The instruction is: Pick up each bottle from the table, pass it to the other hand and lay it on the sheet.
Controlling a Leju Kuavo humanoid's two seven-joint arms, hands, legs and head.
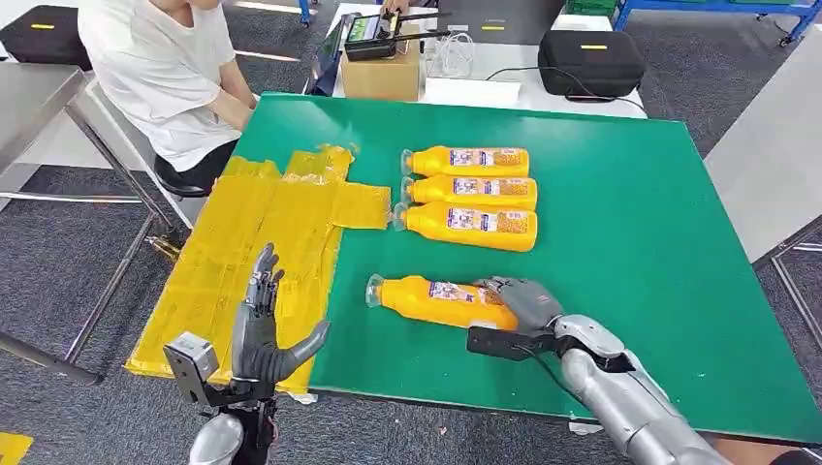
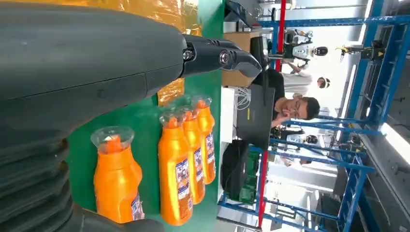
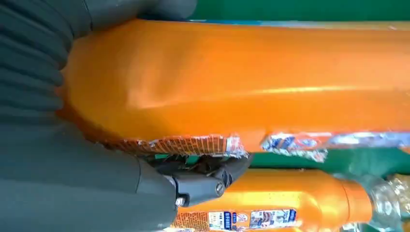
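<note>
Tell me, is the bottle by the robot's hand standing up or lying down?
Lying down: the bottle rests on its side on the green table.

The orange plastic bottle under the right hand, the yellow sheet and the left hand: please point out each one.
Orange plastic bottle (image 1: 436,300): head view, on its body beside the label.
Yellow sheet (image 1: 262,232): head view, on its bare middle.
Left hand (image 1: 260,334): head view, on the palm.

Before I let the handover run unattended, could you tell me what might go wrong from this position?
The right robot hand grips the lone orange plastic bottle at its base end, so the neck may droop when lifted. Its fingers lie close to the nearest of the three lined-up orange bottles and could nudge it. The left robot hand waits open over the crinkled yellow sheet, so the pass must cross open table.
</note>
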